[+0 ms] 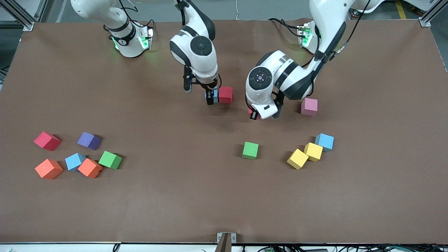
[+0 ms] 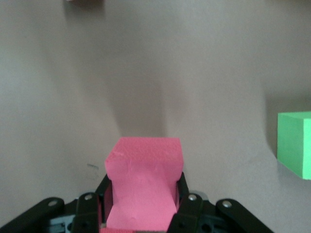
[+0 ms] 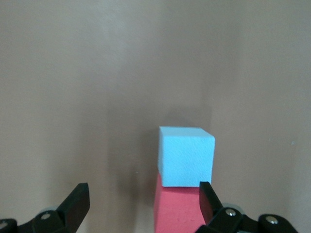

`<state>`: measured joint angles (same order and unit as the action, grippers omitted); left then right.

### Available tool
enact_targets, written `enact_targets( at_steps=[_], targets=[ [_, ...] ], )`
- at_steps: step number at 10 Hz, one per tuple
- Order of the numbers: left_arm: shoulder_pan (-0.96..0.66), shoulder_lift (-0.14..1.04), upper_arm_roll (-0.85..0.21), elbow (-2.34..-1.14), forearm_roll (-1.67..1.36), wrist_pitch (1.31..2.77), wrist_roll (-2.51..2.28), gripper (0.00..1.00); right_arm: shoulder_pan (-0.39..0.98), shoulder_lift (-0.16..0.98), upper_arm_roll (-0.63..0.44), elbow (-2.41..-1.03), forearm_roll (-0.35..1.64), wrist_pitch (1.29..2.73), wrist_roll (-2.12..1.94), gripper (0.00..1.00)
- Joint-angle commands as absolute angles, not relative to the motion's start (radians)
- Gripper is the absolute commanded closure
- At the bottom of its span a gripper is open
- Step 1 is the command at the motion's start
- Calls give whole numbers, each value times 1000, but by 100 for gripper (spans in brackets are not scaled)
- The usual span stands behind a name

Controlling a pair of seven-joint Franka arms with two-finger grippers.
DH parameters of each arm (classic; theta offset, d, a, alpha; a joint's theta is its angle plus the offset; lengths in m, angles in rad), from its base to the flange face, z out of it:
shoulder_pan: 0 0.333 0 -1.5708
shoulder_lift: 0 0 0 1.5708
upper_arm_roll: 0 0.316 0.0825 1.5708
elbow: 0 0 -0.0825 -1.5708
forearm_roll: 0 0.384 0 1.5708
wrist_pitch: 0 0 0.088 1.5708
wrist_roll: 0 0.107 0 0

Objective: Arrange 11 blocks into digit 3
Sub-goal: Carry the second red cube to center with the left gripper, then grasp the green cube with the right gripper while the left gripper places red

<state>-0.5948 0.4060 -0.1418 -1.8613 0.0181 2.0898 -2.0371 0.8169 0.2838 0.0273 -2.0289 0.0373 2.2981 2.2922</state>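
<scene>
Two blocks sat placed on the table point(image 1: 224, 210): a light blue cube point(image 3: 185, 155) touching a red cube point(image 1: 225, 94), the start of the digit 3. I had the right gripper point(image 1: 210, 99) right over the blue cube, jaws spread wide with nothing between them, the blue cube lying apart from both of them in the right wrist view.

The left gripper point(image 2: 143, 213) hung over bare table between that pair and the pink cube point(image 1: 309, 106), jaws clamped on a red-pink cube point(image 2: 143, 187). From the front view only a sliver of this cube showed under the wrist.

Remaining supply: six cubes near the right arm's end, nearer the front camera; a green cube point(image 1: 250, 150), two yellow and one blue toward the left arm's end.

My judgement on the step in hand: carry the held cube to the red cube's free side, square its faces to the row before lowering, and set it flush without shoving the pair. I would lift the right gripper clear first, since both wrists crowd that spot.
</scene>
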Motion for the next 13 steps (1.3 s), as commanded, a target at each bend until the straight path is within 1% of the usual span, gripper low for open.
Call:
enact_targets(
  at_steps=[1, 2, 4, 5, 6, 7, 8, 10, 12, 13],
  targets=[
    [-832, 350, 121, -1899, -102, 2079, -2008, 83, 705, 213, 38, -2065, 26, 2245, 2023, 1],
    [-831, 350, 121, -1902, -109, 2080, -2016, 83, 640, 204, 38, -2065, 26, 2226, 1852, 1],
    [-833, 376, 121, -1917, -144, 2120, -2048, 83, 470, 202, 37, -2059, 23, 2235, 1499, 0],
    [-836, 382, 121, -1922, -147, 2126, -2092, 83, 387, 210, 37, -2046, -1, 2256, 1335, 1],
    [-847, 382, 120, -1948, -147, 2164, -2133, 83, 292, 219, 38, -2046, -46, 2311, 1195, 1],
    [-871, 382, 115, -1960, -147, 2202, -2178, 83, 197, 238, 40, -2040, -52, 2336, 999, 1],
    [-879, 387, 114, -1960, -147, 2223, -2207, 83, 137, 264, 40, -2022, -52, 2348, 804, 0],
    [-917, 419, 115, -1974, -143, 2262, -2285, 83, 57, 345, 40, -1975, -54, 2376, 586, 0],
    [-960, 399, 115, -2060, -138, 2362, -2351, 83, 26, 463, 38, -1878, -54, 2378, 520, 0],
    [-977, 387, 115, -2092, -138, 2402, -2365, 83, 14, 498, 38, -1853, -55, 2378, 519, 0]
  ],
)
